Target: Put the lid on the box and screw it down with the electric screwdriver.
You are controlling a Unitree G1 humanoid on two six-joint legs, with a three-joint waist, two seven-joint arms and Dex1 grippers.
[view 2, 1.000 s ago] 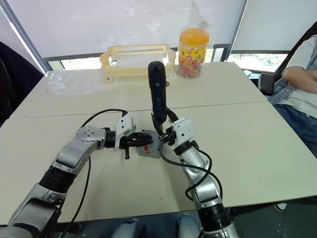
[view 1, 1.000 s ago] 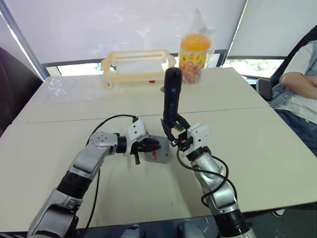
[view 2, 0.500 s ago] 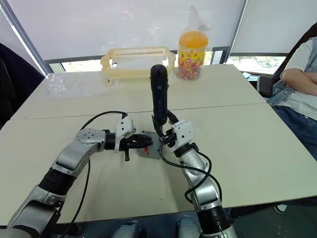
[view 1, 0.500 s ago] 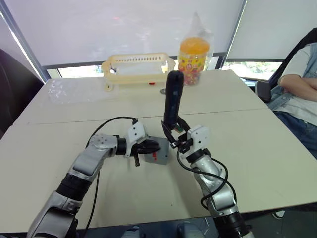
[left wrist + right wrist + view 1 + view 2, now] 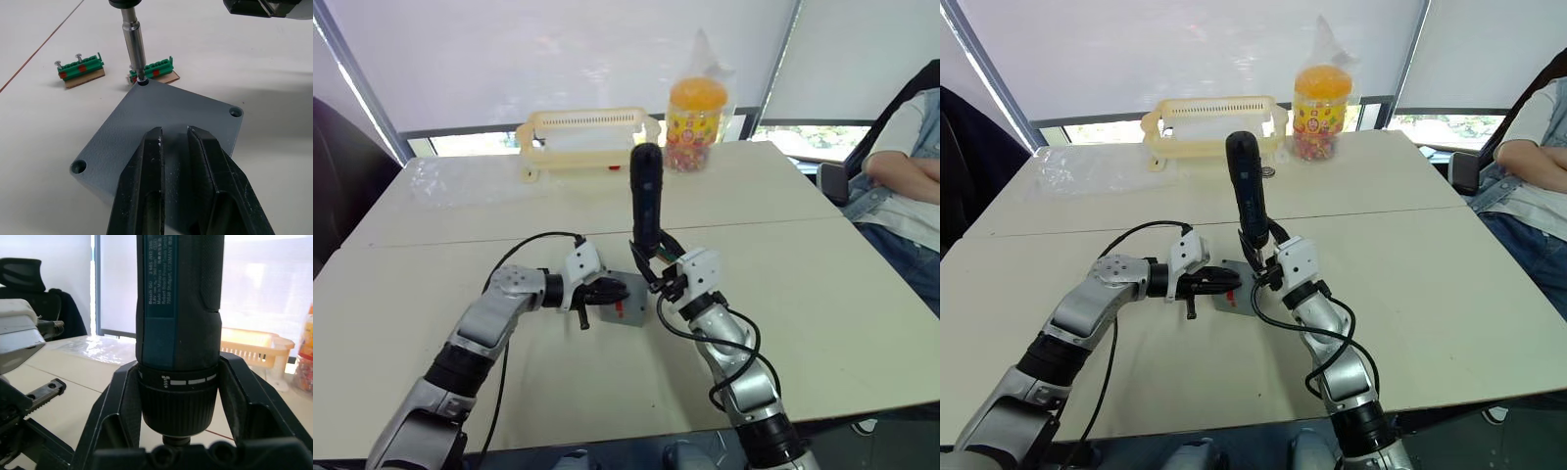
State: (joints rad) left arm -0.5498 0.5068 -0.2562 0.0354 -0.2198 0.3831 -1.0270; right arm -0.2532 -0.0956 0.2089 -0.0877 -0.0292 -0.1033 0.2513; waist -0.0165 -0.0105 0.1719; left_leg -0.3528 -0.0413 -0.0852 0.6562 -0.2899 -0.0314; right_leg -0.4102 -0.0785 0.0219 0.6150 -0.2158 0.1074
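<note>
The grey lid (image 5: 161, 129) lay flat on the box (image 5: 628, 311), which sat on the pale worktop (image 5: 842, 284) between the two arms. The left end effector (image 5: 172, 139) rested on top of the lid with its two black fingers (image 5: 142, 186) nearly together, a narrow gap between them, clamped on nothing. The right end effector (image 5: 178, 396) was clamped around the lower body of the electric screwdriver (image 5: 1248, 192), one finger on each side of its collar, holding the tool roughly upright with its top tilted slightly toward the robot's left. In the left wrist view, the screwdriver's metal bit (image 5: 134, 41) stood in the screw hole at the lid's far corner. Two other corner holes showed open, with no screw heads visible in them. Just beyond that corner, two small green strips holding screws (image 5: 80, 67) lay on the worktop. At the far edge of the worktop stood a cream plastic basket (image 5: 587, 137) and, beside it, an orange-lidded jar of sweets (image 5: 697, 113). A person's folded arm (image 5: 911, 166) showed at the right edge.
</note>
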